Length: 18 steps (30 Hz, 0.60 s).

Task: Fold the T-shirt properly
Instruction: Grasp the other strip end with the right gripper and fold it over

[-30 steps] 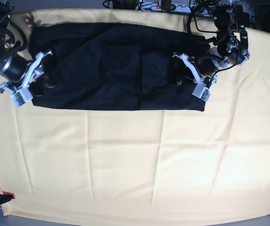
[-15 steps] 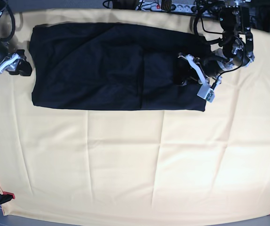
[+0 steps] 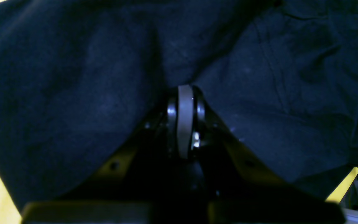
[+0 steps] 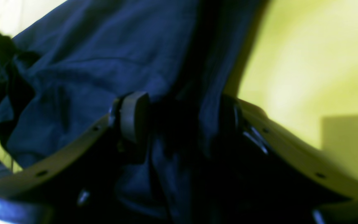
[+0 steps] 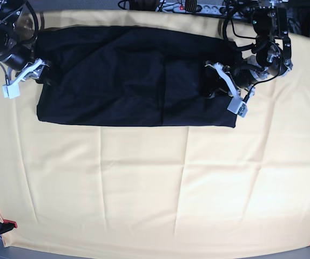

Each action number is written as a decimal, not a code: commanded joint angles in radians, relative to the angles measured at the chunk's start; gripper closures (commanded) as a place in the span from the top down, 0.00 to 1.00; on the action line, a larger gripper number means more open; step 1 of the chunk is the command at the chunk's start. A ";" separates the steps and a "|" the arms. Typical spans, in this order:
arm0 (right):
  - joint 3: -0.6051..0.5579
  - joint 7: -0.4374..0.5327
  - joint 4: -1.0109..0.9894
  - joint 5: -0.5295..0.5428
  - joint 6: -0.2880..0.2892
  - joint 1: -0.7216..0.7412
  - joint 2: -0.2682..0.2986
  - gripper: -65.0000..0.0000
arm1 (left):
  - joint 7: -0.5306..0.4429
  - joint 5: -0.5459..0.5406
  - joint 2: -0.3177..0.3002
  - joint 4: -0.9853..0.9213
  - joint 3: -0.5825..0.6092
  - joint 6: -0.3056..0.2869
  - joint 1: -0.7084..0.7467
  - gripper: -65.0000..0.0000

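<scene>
The dark navy T-shirt [image 5: 128,75] lies as a long folded band across the far part of the yellow table cloth [image 5: 144,189]. My left gripper [image 5: 208,86] rests on its right end. In the left wrist view this gripper [image 3: 185,93] is shut, pads pressed together, with T-shirt [image 3: 73,77] cloth puckered at the tips. My right gripper [image 5: 39,74] is at the shirt's left edge. The right wrist view shows it [image 4: 179,115] open, a grey pad [image 4: 134,115] on one side, and a fold of the T-shirt [image 4: 89,62] hanging between the jaws.
A power strip with cables [image 5: 193,8] runs along the table's back edge. Red clamps [image 5: 9,223] hold the cloth at the front corners. The cloth's front half carries only crease lines.
My right gripper let go of the shirt's left edge, swung out left, then came back to the edge a little farther back. The left gripper barely moved.
</scene>
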 commanded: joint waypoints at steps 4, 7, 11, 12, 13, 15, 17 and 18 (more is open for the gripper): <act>-0.005 -0.001 0.013 0.049 0.011 0.001 -0.010 0.54 | 0.021 0.017 -0.011 0.006 -0.006 0.011 0.000 0.00; -0.007 -0.003 0.013 0.093 0.048 0.002 -0.034 0.54 | 0.021 0.006 -0.011 0.006 -0.006 0.011 0.000 0.00; -0.027 -0.020 0.013 0.146 0.089 0.005 -0.048 0.54 | 0.021 -0.021 -0.011 0.006 -0.006 0.011 -0.001 0.00; -0.034 -0.020 0.013 0.148 0.093 0.007 -0.051 0.54 | 0.021 -0.020 -0.011 0.006 -0.006 0.011 -0.001 0.00; -0.040 -0.019 0.013 0.148 0.093 0.007 -0.054 0.54 | 0.021 -0.020 -0.011 0.006 -0.006 0.011 0.000 0.00; -0.052 -0.006 0.013 0.148 0.093 0.010 -0.055 0.54 | 0.020 -0.021 -0.011 0.006 -0.006 0.011 -0.001 0.00; -0.058 0.022 0.013 0.148 0.098 0.010 -0.055 0.54 | 0.021 -0.032 -0.011 0.006 -0.006 0.011 -0.001 0.00; -0.058 0.037 0.013 0.148 0.110 0.010 -0.055 0.53 | 0.021 -0.037 -0.011 0.006 -0.006 0.011 -0.001 0.00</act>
